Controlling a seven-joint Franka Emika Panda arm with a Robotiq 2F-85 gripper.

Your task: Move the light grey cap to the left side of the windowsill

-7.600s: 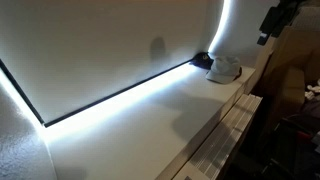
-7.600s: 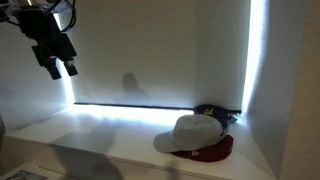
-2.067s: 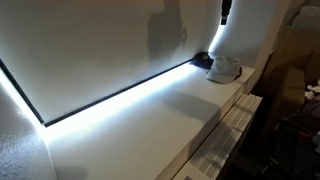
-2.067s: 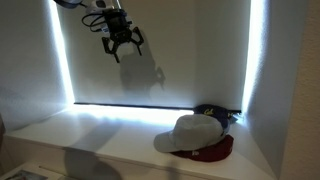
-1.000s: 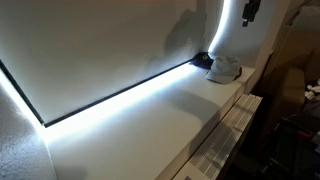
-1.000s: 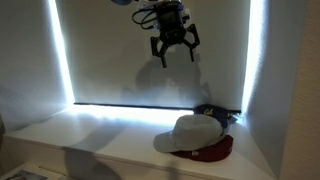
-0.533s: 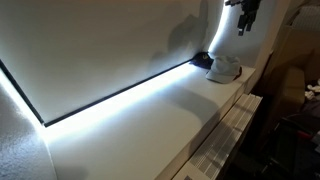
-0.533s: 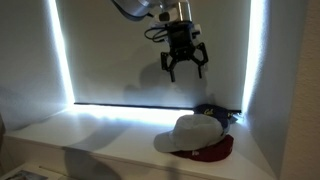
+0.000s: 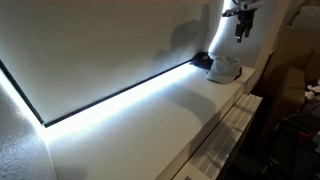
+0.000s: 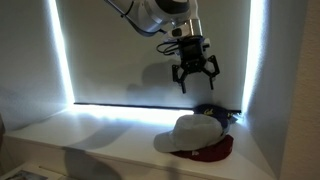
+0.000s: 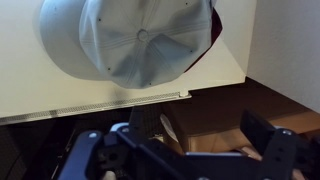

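Wrist view: light grey cap (image 11: 135,45)

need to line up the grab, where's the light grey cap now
In an exterior view the light grey cap sits at the right-hand end of the windowsill, overlapping the dark red cap; the wrist view shows it top centre.

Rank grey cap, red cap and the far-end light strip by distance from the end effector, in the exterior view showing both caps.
1. Grey cap, directly below the end effector.
2. Red cap, underneath the grey one.
3. Light strip, upright at the far end.
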